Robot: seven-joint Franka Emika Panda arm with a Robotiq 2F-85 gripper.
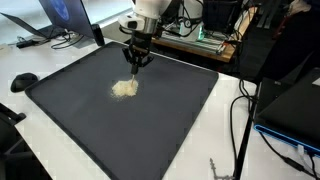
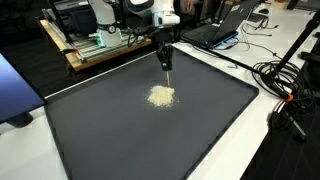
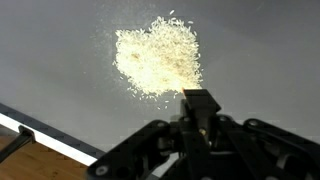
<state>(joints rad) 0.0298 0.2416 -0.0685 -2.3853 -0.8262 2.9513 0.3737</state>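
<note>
**Figure.** A single arm poised over a dark surface (image 1: pixel 80 115), shown in exterior and wrist views.

At the left of an exterior view, a laptop (image 1: pixel 62 14) is seen beyond the far edge. A small black object (image 1: pixel 22 82) is set on the white border beside the near-left corner. Toward the middle, a pile of pale grains (image 1: pixel 124 88) is spread loosely on the surface, well apart from every edge. Just right of the pile and behind it, the arm (image 1: pixel 150 8) is brought down from above with its wrist tilted off straight downward. The tool (image 1: pixel 136 64) is thus held at a slant over the surface, near the pile but apart from it. Black cables (image 1: pixel 240 110) are draped at the right.

In an exterior view, the pile of pale grains (image 2: pixel 161 96) is shown at mid-surface, and the tool (image 2: pixel 167 62) is seen as a narrow vertical shape behind it. Contact with the surface (image 2: pixel 110 135) cannot be judged.

In the wrist view, the grains (image 3: pixel 158 58) are seen at upper centre, scattered at their fringe, ahead of the tool (image 3: pixel 200 112). A dark squared block is presented at the tool's middle. The fingers are drawn nearly together, closed on something.
</note>
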